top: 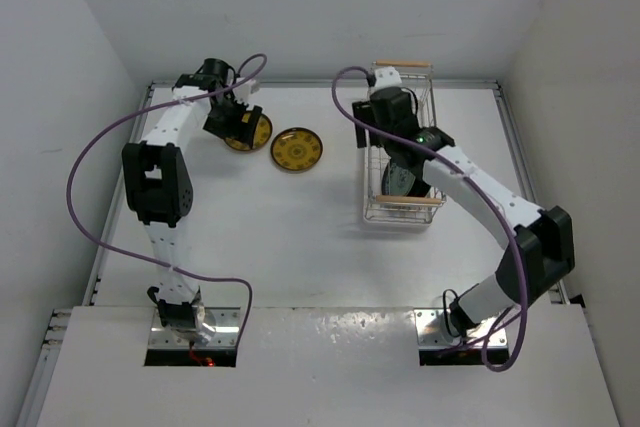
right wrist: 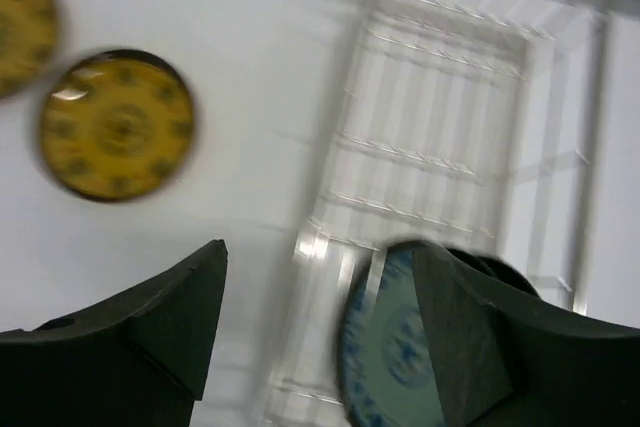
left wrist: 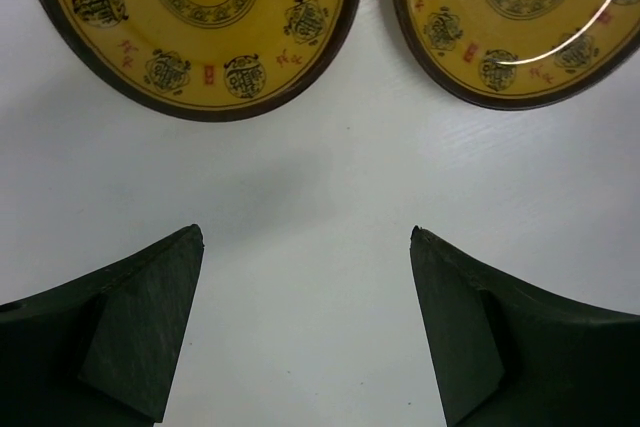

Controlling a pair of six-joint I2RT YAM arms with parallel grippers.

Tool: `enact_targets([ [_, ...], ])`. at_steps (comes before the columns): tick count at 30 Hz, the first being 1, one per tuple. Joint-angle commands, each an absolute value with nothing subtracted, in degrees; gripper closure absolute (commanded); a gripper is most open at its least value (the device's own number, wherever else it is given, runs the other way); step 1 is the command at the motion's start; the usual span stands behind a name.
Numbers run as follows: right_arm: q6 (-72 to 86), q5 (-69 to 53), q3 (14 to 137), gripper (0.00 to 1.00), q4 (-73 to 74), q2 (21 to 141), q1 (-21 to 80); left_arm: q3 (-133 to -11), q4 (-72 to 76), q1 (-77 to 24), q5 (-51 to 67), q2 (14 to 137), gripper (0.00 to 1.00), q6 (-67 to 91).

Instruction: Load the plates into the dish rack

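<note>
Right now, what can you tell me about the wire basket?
The dish rack is a long silvery-white wire basket with a pale wooden bar at each short end. It sits flat on the right half of the white table. A teal patterned plate stands on edge at its near end, with a dark one beside it. The right arm reaches over it.

Bright, even overhead light on the white table point(top: 300, 237), shadows soft. Glare streaks the 2 yellow plates point(left wrist: 200, 47) point(left wrist: 520, 37) (left wrist view); motion blur smears the rack point(right wrist: 440, 147) in the right wrist view.
</note>
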State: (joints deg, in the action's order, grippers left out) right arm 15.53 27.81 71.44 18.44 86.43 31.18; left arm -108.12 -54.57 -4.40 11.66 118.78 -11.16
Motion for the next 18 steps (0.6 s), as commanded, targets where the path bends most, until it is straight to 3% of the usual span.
enact_targets([
  [1,14.1,12.5,82.2,0.27,14.3,91.5,33.0,-108.1,-52.6,-3.2,8.4,118.7,0.11,-8.8],
  [3,18.3,7.3,90.2,0.38,19.7,100.4,32.3,-108.1,-52.6,-2.6,5.9,118.7,0.11,-8.2],
  [7,27.8,-8.4,107.1,0.38,25.6,117.9,30.6,-107.4,-52.1,-1.4,4.1,118.0,0.11,-7.6],
  [9,30.0,-8.6,111.5,0.33,26.0,124.7,30.3,-105.7,-52.1,0.3,4.1,116.6,0.11,-6.9],
  [14,33.0,-0.8,113.8,0.33,24.3,132.8,30.7,-103.4,-51.1,1.6,3.6,115.4,0.11,-6.9],
  [18,34.2,1.3,113.7,0.39,24.9,135.8,30.6,-102.9,-51.1,2.1,4.1,114.9,0.11,-6.9],
])
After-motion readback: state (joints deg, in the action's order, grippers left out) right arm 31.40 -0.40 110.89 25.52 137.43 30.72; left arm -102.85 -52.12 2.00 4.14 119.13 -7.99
